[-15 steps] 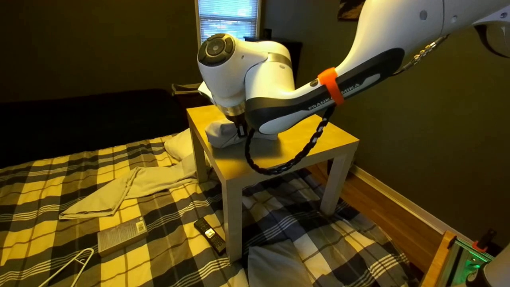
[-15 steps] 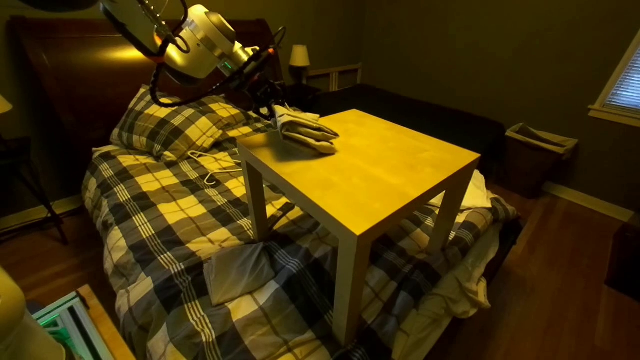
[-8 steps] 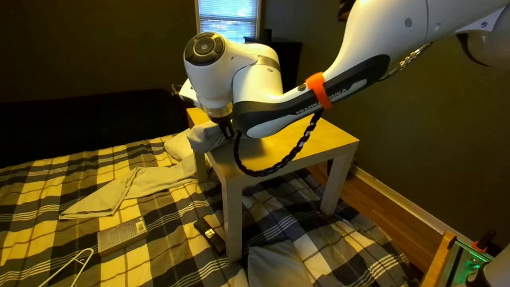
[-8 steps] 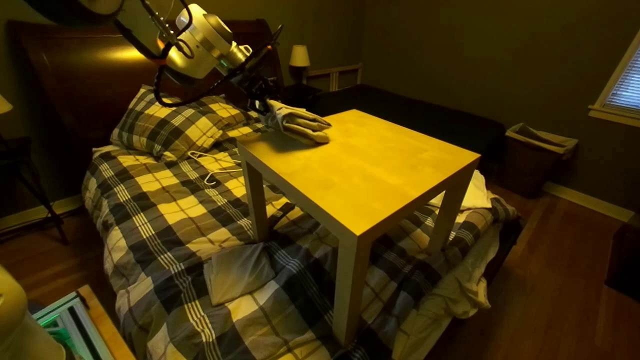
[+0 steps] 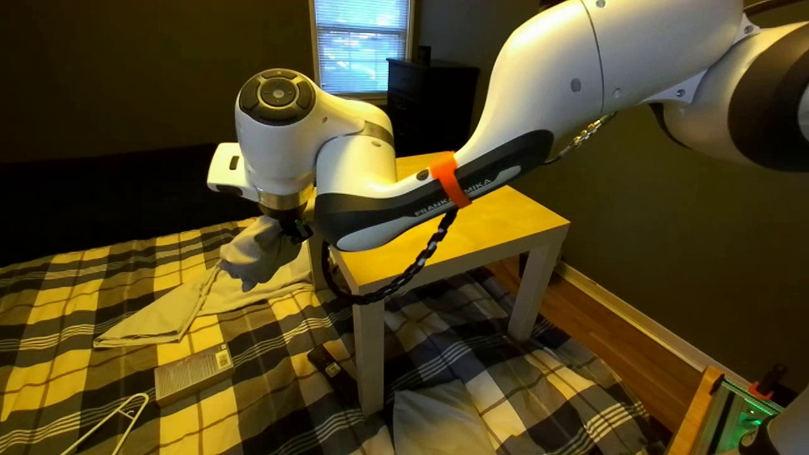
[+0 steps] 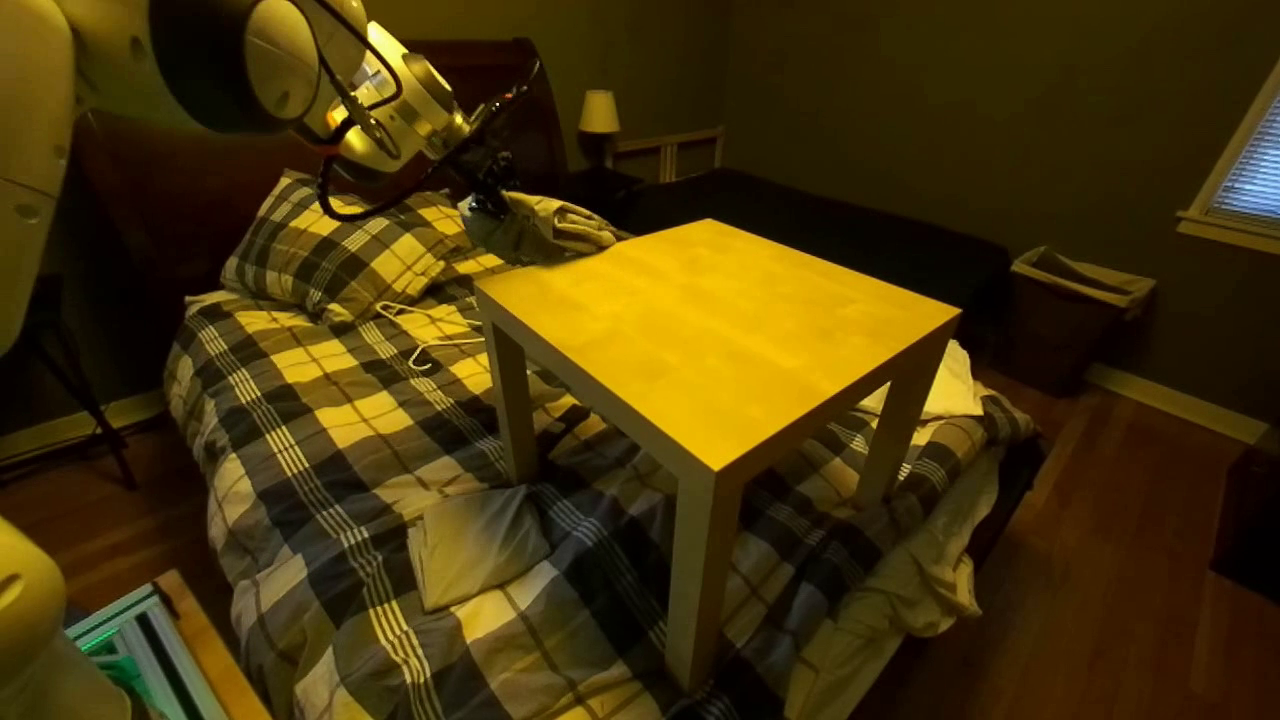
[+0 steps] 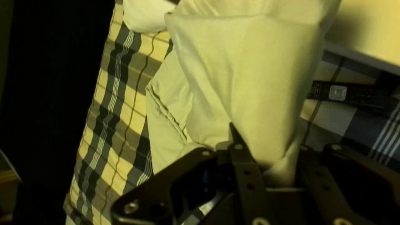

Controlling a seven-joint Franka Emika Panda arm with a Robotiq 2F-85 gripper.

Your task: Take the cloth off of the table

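A light grey-beige folded cloth (image 5: 258,249) hangs from my gripper (image 5: 297,229), past the table's edge and above the bed. It also shows in an exterior view (image 6: 560,225), behind the table's far edge, and fills the upper middle of the wrist view (image 7: 256,72). The gripper's fingers (image 7: 266,140) are closed around the cloth's near end; the right fingertip is hidden by the cloth. The light wooden table (image 5: 499,221) stands on the bed, and its top (image 6: 720,330) shows no cloth on it. A table corner (image 7: 372,28) is at the wrist view's upper right.
A plaid bed cover (image 6: 330,430) lies under the table. On it are another pale cloth (image 5: 243,294), a box (image 5: 193,376), a remote (image 5: 332,373), a hanger (image 5: 123,414) and a folded grey cloth (image 6: 475,550). A table leg (image 5: 370,354) stands near the remote.
The gripper has carried the cloth from above the tabletop sideways past its edge, over the bed. The cloth hangs lower now in an exterior view. It stays held throughout.
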